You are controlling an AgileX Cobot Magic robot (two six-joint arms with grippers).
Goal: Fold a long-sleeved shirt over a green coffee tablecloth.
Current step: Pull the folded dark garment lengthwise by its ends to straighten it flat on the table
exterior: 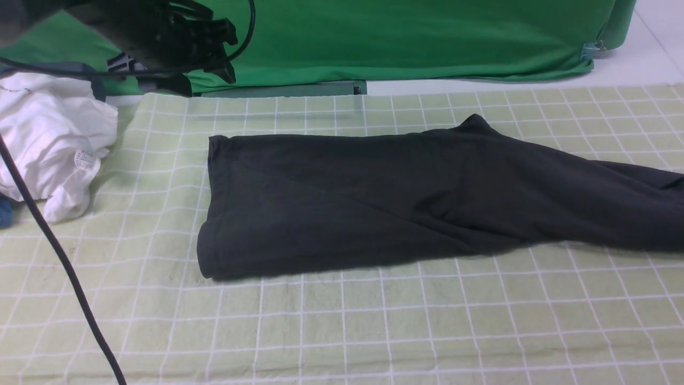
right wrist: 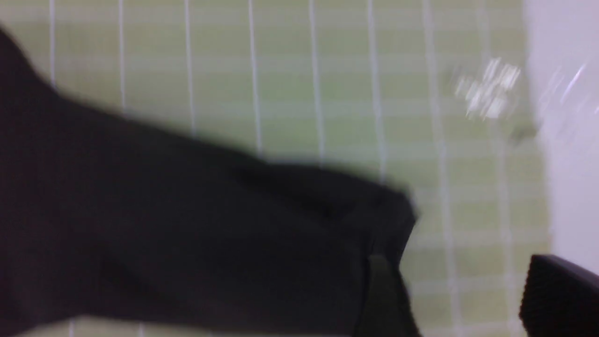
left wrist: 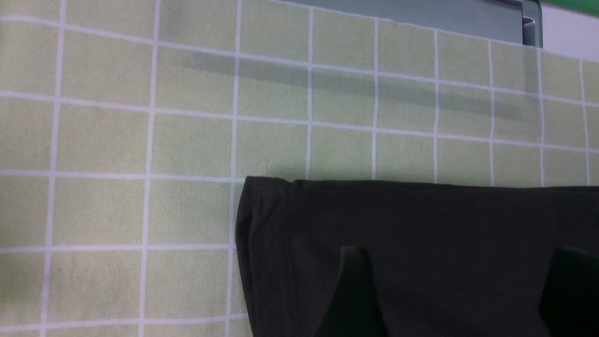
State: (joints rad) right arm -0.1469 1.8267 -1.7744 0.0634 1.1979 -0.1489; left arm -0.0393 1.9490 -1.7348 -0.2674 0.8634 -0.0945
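One long-sleeved shirt (exterior: 342, 203), dark charcoal and folded lengthwise into a long band, lies flat across the middle of the green coffee tablecloth (exterior: 342, 331). Its squared-off hem end points toward the cloth's left edge. One sleeve (exterior: 630, 203) runs on toward the right edge, past the limit of the front view. A small peak of fabric (exterior: 474, 122) stands up along the shirt's far side. No chest print shows.

The left gripper (left wrist: 463, 299) hangs over the shirt's far hem corner (left wrist: 262, 196). Its two dark fingers (left wrist: 355, 290) are spread wide with only flat fabric showing between them, so it grips nothing. In the front view this arm shows as a dark, blurred mass above the cloth's far left corner.

The right wrist view is smeared by blur. It shows the right gripper (right wrist: 468, 299) beside the sleeve's cuff (right wrist: 398, 220), near the cloth's right edge. Its fingers (right wrist: 557, 295) are set well apart, with bare grid cloth between them and nothing held.

A crumpled white garment (exterior: 53, 144) with a small label sits at the cloth's left edge, apart from the shirt. A black cable (exterior: 59, 256) crosses in front of it. A plain bright green fabric sheet (exterior: 401, 37) hangs beyond the far edge, with a metal clip (exterior: 590, 51) at its right corner.
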